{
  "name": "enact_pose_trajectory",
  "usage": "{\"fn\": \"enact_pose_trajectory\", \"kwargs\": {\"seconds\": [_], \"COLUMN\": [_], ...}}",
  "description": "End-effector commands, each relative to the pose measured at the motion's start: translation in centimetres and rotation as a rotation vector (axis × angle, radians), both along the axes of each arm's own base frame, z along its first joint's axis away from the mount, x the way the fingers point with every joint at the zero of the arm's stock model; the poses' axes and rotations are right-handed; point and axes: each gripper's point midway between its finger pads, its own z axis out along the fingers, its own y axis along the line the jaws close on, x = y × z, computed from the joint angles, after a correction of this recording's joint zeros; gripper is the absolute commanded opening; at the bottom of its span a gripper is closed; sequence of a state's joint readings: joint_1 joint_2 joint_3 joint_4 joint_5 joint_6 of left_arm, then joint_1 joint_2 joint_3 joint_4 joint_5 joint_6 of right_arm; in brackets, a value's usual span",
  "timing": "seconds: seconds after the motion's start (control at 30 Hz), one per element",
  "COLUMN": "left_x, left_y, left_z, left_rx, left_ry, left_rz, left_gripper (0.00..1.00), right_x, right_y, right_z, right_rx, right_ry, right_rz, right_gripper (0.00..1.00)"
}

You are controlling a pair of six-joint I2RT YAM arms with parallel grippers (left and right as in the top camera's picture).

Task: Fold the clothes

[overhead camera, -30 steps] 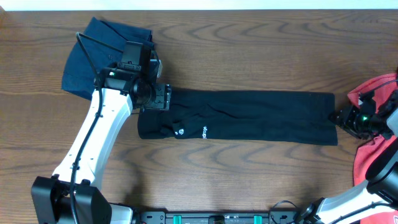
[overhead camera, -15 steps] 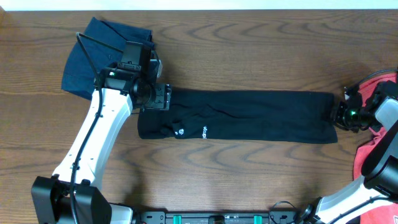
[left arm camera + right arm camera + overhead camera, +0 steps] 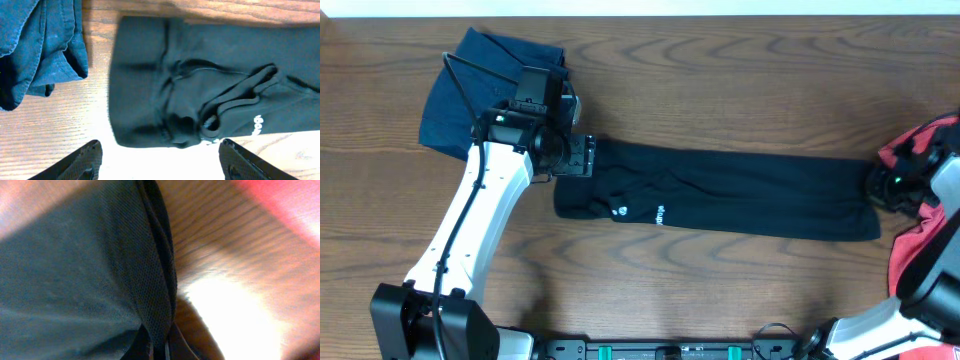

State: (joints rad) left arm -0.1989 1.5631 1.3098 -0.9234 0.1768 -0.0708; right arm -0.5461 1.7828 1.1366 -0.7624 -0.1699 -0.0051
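The black T-shirt (image 3: pixel 720 195) lies as a long folded strip across the table, its white print (image 3: pixel 660 213) near the left end. My left gripper (image 3: pixel 582 157) hovers open at that left end; in the left wrist view its fingertips (image 3: pixel 92 150) stand wide apart just short of the shirt's edge (image 3: pixel 150 100). At the far right my right gripper (image 3: pixel 880 187) is shut on the shirt's right edge, and the right wrist view shows a fold of black fabric (image 3: pixel 155 280) pinched in the gripper (image 3: pixel 160 350).
A navy garment (image 3: pixel 470 90) lies bunched at the back left, behind my left arm, and shows again (image 3: pixel 40 45) beside the shirt. A red T-shirt (image 3: pixel 920 240) is heaped at the right table edge under my right arm.
My right gripper has shut on the shirt's right edge and drawn it to the right; the whole strip has slid right and tilted slightly. The left arm has stayed put.
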Motion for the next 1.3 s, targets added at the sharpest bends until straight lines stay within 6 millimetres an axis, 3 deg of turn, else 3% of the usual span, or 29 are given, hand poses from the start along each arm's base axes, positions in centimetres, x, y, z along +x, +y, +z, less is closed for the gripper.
{"fn": "enact_pose_trajectory", "kwargs": {"seconds": [0.0,0.1,0.3,0.67,1.17,1.27], "left_x": [0.4,0.4,0.4,0.4,0.4,0.4], "left_y": [0.2,0.2,0.2,0.2,0.2,0.2], "left_z": [0.9,0.9,0.9,0.9,0.9,0.9], "left_rx": [0.002,0.002,0.002,0.002,0.002,0.002], "left_ry": [-0.028,-0.028,-0.028,-0.028,-0.028,-0.028], "left_rz": [-0.003,-0.003,-0.003,-0.003,-0.003,-0.003], "left_gripper": [0.76,0.76,0.77,0.77,0.77,0.77], "right_x": [0.8,0.7,1.0,1.8,1.9,1.9], "right_y": [-1.2,0.2,4.6,11.6,13.5,14.8], "right_z": [3.5,3.7,3.4,3.0,3.0,2.9], "right_rx": [-0.094,-0.075,-0.045,-0.13,-0.175,-0.12], "right_ry": [-0.056,-0.038,0.013,0.066,0.073,0.061], "right_rz": [-0.052,-0.049,0.044,0.238,0.293,0.321], "right_gripper": [0.01,0.01,0.01,0.01,0.03,0.16]}}
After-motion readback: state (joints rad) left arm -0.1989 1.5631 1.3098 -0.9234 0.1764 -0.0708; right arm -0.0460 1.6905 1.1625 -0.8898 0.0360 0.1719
